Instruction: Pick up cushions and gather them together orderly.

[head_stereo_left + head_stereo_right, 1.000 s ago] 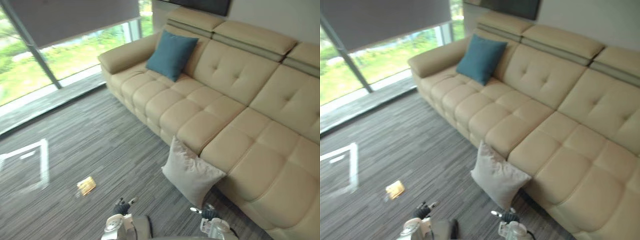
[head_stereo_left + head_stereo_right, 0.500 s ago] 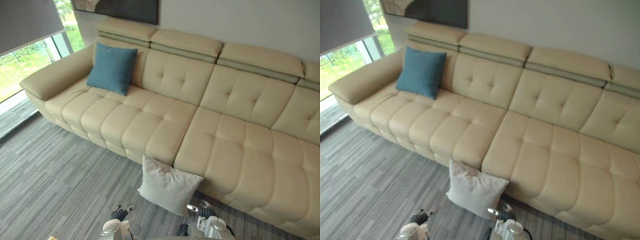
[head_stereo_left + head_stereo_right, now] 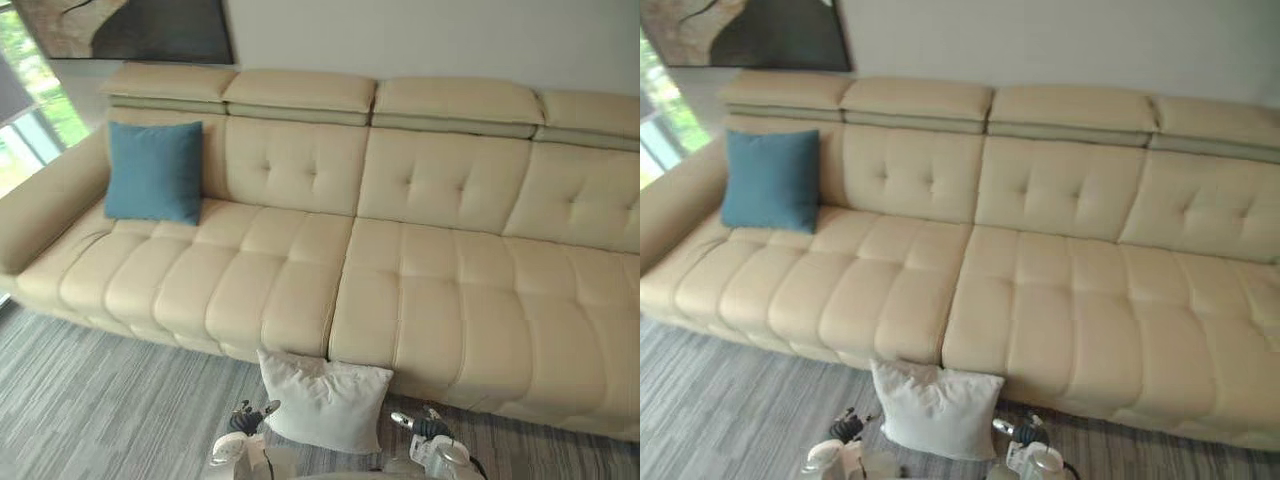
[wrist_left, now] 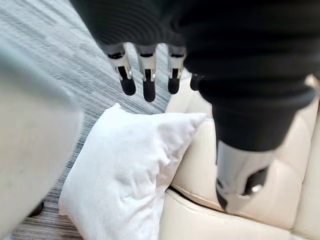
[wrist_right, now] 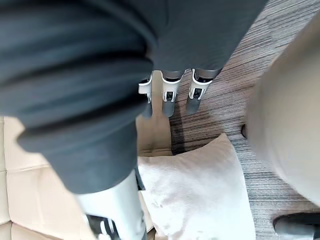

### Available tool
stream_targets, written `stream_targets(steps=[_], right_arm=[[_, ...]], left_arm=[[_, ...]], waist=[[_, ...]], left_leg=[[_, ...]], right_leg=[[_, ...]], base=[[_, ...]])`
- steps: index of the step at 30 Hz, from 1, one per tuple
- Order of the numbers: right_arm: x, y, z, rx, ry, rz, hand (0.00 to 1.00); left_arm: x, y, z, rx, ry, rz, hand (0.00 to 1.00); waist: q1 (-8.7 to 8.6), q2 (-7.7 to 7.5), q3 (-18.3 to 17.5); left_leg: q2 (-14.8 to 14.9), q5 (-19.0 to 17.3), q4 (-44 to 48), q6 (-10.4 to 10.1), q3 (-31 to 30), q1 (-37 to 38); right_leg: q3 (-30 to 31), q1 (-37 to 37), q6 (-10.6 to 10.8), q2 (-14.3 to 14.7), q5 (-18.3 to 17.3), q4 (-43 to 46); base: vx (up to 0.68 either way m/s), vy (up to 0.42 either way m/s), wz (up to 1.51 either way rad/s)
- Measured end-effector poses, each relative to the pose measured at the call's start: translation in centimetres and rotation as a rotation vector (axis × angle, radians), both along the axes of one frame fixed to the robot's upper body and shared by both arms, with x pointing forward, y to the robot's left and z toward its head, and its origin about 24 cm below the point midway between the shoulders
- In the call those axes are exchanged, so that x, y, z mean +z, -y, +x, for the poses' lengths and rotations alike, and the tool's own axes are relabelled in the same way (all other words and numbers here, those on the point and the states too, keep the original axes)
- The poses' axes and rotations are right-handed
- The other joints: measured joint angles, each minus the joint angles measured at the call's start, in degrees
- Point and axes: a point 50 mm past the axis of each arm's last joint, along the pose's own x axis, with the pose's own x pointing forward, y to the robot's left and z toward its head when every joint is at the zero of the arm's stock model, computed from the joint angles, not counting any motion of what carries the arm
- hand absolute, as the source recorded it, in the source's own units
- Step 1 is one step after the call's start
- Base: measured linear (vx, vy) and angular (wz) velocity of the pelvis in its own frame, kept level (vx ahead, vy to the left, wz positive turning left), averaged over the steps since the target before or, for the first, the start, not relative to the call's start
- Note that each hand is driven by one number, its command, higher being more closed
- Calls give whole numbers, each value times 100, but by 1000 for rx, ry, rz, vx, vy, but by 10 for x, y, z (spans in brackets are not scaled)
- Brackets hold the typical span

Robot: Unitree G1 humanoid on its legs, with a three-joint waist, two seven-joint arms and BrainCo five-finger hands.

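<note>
My left hand (image 3: pixel 243 418) and right hand (image 3: pixel 422 428) flank the white cushion (image 3: pixel 325 400) leaning on the sofa (image 3: pixel 440 270) at lower centre, fingers straight and empty (blue cushion (image 3: pixel 153 171) upper left).

The sofa (image 3: pixel 300 270) is looking like smooth tan leather, giving off a soft sheen. The white cushion (image 3: pixel 325 400) is showing crinkly matt cloth, the teal cushion (image 3: pixel 153 172) a flatter matt weave. The floor (image 3: pixel 90 400) is wearing rough grey striped carpet. The left hand (image 4: pixel 146 75) is mostly black, with small silvery parts.
</note>
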Motion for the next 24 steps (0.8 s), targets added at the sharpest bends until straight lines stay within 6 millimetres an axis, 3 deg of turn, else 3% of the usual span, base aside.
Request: stream_targets(steps=[4,9,12,15,19,21,24], right_arm=[[-1,-2,-4,-4,-9,5,0],[-1,0,-5,-8,-12,-2,0],[1,8,1,-18,-3,-35,0],[8,26,15,-47,32,-76,0],[29,49,52,-115,145,-131,0],[36,53,65,-117,188,-151,0],[59,55,97,-115,305,-154,0]], left_arm=[[-2,-2,-3,-1,-23,3,0],[-3,-2,-4,2,-31,5,0],[-1,-2,3,15,-18,16,0],[8,-1,27,25,39,28,0],[34,-17,71,100,189,63,0],[45,-26,85,143,251,69,0],[69,-37,114,151,359,96,0]], waist=[[-14,-80,-53],[-11,-30,-56],[4,53,136],[-11,103,409],[-18,89,832],[-17,66,859],[-20,61,1040]], left_leg=[[-216,23,-205,67,115,369],[-224,24,-292,71,150,512],[-213,24,-227,71,137,425],[-210,-10,609,129,36,-595],[-163,-168,1714,214,-90,-2074],[-118,-454,1966,184,-87,-2550],[-31,-454,2432,195,-89,-3223]], right_leg=[[204,302,127,-172,108,-299],[181,381,130,-194,106,-276],[138,163,143,-169,83,68],[121,-888,92,-206,33,1026],[158,-2271,41,-197,-104,1962],[224,-2755,36,-163,-323,2178],[308,-3402,58,-132,-314,2503]], base=[[143,163,-29],[41,35,-3],[-60,-18,2],[-162,-27,11],[-279,-37,2],[-278,-25,-14],[-352,-17,-12]])
